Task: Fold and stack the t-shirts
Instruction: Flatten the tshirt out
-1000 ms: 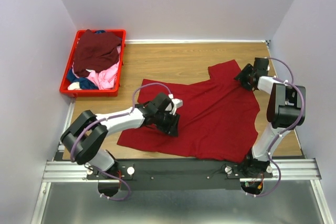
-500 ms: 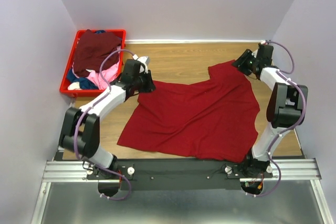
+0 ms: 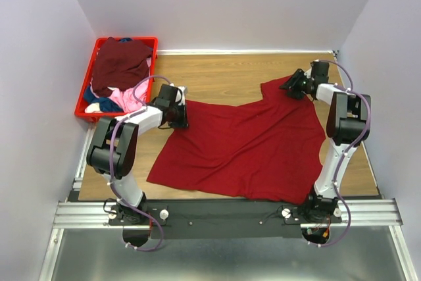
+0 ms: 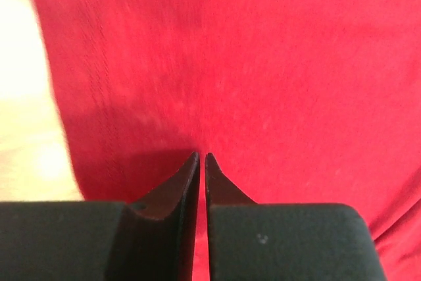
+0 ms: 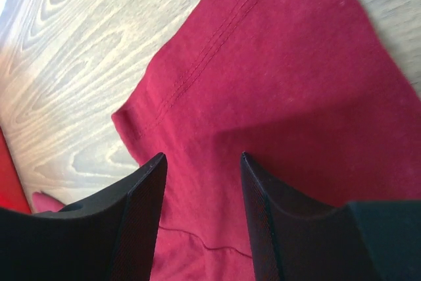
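Note:
A bright red t-shirt [image 3: 250, 143] lies spread flat on the wooden table. My left gripper [image 3: 179, 122] is at its far-left corner. In the left wrist view the left gripper [image 4: 202, 156] is shut, tips down against the red cloth [image 4: 276, 64], with only a hairline gap between them. My right gripper [image 3: 289, 87] is at the shirt's far sleeve. In the right wrist view the right gripper [image 5: 202, 157] is open, jaws on either side of the sleeve cloth [image 5: 283, 77] near its stitched hem. A dark maroon shirt [image 3: 118, 64] and a pink one [image 3: 131, 97] lie heaped in the crate.
A red plastic crate [image 3: 110, 116] stands at the table's far-left corner, holding the heaped shirts with some blue cloth [image 3: 92, 97]. Bare wood [image 3: 223, 74] shows behind the shirt. Grey walls close in the table on three sides.
My left arm swung from the middle of the red shirt out to its far-left corner. My right gripper shifted a little further back and left along the far sleeve. The shirt lies much as before.

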You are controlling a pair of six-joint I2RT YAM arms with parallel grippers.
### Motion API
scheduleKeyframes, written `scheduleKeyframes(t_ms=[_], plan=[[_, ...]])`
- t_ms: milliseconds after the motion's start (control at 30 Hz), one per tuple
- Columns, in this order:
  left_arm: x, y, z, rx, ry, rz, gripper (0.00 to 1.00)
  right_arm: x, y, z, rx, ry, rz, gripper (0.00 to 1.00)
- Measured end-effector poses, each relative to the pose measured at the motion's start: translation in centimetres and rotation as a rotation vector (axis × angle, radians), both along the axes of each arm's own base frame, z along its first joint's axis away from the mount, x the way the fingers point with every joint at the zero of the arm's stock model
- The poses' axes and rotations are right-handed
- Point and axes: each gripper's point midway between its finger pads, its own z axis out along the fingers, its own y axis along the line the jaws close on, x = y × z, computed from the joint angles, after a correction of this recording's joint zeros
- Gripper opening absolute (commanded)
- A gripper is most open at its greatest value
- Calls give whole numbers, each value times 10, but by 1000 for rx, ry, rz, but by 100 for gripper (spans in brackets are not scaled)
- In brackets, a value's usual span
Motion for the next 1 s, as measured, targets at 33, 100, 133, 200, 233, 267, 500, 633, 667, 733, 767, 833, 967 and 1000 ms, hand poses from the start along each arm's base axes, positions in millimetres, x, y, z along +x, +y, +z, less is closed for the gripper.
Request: scheduleKeyframes(t_ms=[33, 100, 133, 200, 233, 267, 500, 633, 667, 733, 767, 833, 967, 1000], plan=[[-6, 0, -5, -2, 14, -7, 10, 1, -1, 0, 0, 1, -5, 57], [-16, -3, -9, -24, 33, -21, 5, 3, -2, -1, 7, 5, -20, 57], [-22, -5, -10, -38, 38, -34, 5, 3, -2, -2, 9, 7, -29, 57], [-36, -12, -10, -66, 49, -62, 5, 5, -6, -2, 8, 11, -58, 57], [-40, -15, -10, -75, 53, -72, 5, 6, -7, -2, 9, 12, -69, 57], [-49, -21, -10, -90, 60, -97, 5, 6, -8, -2, 11, 13, -80, 57], [-102, -55, -11, -139, 116, -243, 5, -3, -43, -1, -8, 19, -202, 57], [-122, -56, -11, -133, 146, -259, 5, -12, -48, 9, -53, 7, -181, 57], [-127, -55, -10, -132, 157, -257, 4, -13, -45, 14, -66, -2, -165, 57], [-135, -53, -9, -128, 170, -254, 5, -14, -33, 32, -91, -44, -119, 53], [-139, -54, -6, -129, 170, -258, 5, -14, -19, 46, -103, -80, -78, 49], [-141, -55, -3, -130, 167, -260, 5, -15, 7, 66, -111, -134, -6, 43], [-140, -54, -2, -121, 166, -252, 5, -25, 69, 84, -94, -194, 162, 37], [-139, -55, -1, -119, 164, -251, 4, -30, 86, 82, -80, -190, 207, 35]])
